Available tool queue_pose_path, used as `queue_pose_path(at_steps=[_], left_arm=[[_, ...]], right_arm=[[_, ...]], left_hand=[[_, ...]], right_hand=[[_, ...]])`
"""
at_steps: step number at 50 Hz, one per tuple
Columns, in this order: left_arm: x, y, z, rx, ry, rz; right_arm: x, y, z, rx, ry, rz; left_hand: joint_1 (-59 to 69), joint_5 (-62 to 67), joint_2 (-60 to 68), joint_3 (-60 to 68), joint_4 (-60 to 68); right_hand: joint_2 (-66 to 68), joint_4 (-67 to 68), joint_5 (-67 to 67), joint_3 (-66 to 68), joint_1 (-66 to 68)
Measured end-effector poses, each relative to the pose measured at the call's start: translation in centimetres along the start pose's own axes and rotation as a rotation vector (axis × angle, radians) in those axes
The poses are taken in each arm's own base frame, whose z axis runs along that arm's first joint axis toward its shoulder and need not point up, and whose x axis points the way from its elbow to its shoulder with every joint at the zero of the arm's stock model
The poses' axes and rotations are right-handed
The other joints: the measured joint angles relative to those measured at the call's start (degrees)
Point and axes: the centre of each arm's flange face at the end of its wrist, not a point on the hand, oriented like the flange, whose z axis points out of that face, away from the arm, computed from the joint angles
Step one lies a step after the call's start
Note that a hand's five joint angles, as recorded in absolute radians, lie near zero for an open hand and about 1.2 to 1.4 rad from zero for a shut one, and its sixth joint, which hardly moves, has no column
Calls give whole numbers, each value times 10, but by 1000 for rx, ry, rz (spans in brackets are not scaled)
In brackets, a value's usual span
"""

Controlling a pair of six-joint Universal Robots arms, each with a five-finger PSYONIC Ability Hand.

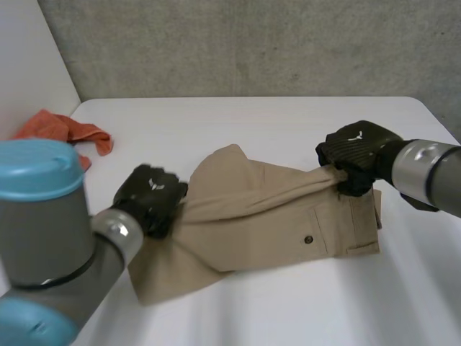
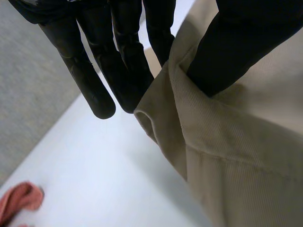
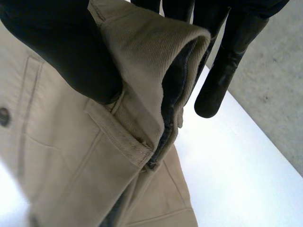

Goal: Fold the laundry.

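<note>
- You have the khaki garment (image 1: 274,216) lying across the middle of the white table (image 1: 288,310), with a pocket and its button (image 1: 308,238) facing up near the right end.
- Your left hand (image 1: 150,196) is at the garment's left edge. In its wrist view the thumb presses the cloth against straight fingers behind it, so it is grasping the garment in a pinch.
- Your right hand (image 1: 356,153) is at the right edge. Its thumb is on 1 side of a rolled fold and its fingers on the other, grasping the fold.
- A raised ridge of cloth runs between the 2 hands.
- An orange cloth (image 1: 65,131) lies bunched at the table's far left, well apart from the garment.
</note>
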Motion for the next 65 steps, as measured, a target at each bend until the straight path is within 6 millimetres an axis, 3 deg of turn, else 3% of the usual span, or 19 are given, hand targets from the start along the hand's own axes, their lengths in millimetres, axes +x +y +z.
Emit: queue_pose_path(at_steps=[1,5,8,11,12,14,16,21,25,33,35,37,38,42,45,49,53,59,65], left_arm=[[-2,-5,33,63,-39,-3],[-21,-27,62,190,-136,9],[-58,-72,83,406,-310,48],[-95,-119,81,638,-498,82],[-104,-133,76,705,-552,88],[-122,-159,63,841,-661,95],[-134,-177,49,936,-735,96],[-141,-189,31,1006,-790,91],[-129,-170,36,922,-731,92],[-79,-88,69,646,-531,111],[-64,-66,78,583,-483,117],[-55,-53,84,544,-453,120],[-42,-35,91,495,-415,125],[-18,-2,102,394,-339,140],[-1,22,103,307,-280,166],[8,37,94,224,-235,213],[7,36,80,183,-218,249],[9,34,35,56,-132,297],[31,44,-8,-95,27,333]], right_arm=[[7,13,31,-22,22,8],[26,2,56,50,136,-25],[60,-35,72,230,331,-75],[90,-77,71,449,504,-113],[94,-83,70,480,525,-117],[112,-114,61,658,638,-141],[123,-135,51,795,713,-160],[129,-151,40,931,769,-179],[121,-141,44,919,726,-182],[82,-81,78,718,526,-150],[59,-43,99,588,431,-111],[49,-26,107,530,393,-93],[38,-6,116,461,349,-70],[10,39,133,283,251,-12],[-5,65,137,153,196,25],[-15,80,132,40,147,52],[-21,81,116,-38,102,55],[-34,69,67,-149,9,-32],[-52,73,31,-258,-93,-138]], left_hand=[[0,0,0,0,1],[0,0,1,1,2],[0,0,1,1,3],[0,0,1,1,4],[0,0,1,1,4],[0,0,1,1,4],[0,0,1,1,6],[0,0,1,1,6],[0,0,2,1,6],[-2,-9,-26,-31,-23],[-2,-22,-39,-44,-37],[-2,-26,-43,-47,-40],[-2,-30,-48,-52,-45],[-2,-30,-50,-54,-47],[-2,-30,-50,-54,-47],[-2,-30,-50,-54,-47],[-2,-30,-50,-54,-47],[-2,-30,-49,-51,-46],[-3,-31,-53,-55,-49]], right_hand=[[0,0,-1,2,0],[0,0,1,2,0],[0,0,1,2,0],[0,0,1,2,0],[0,0,1,2,0],[0,0,1,3,0],[0,0,1,8,0],[0,0,1,9,0],[0,0,2,9,0],[0,0,5,9,0],[0,0,6,9,0],[0,0,6,9,0],[0,0,6,9,0],[0,0,6,9,0],[0,0,6,9,0],[0,0,6,9,0],[0,0,7,9,0],[0,0,7,9,0],[0,0,7,9,0]])
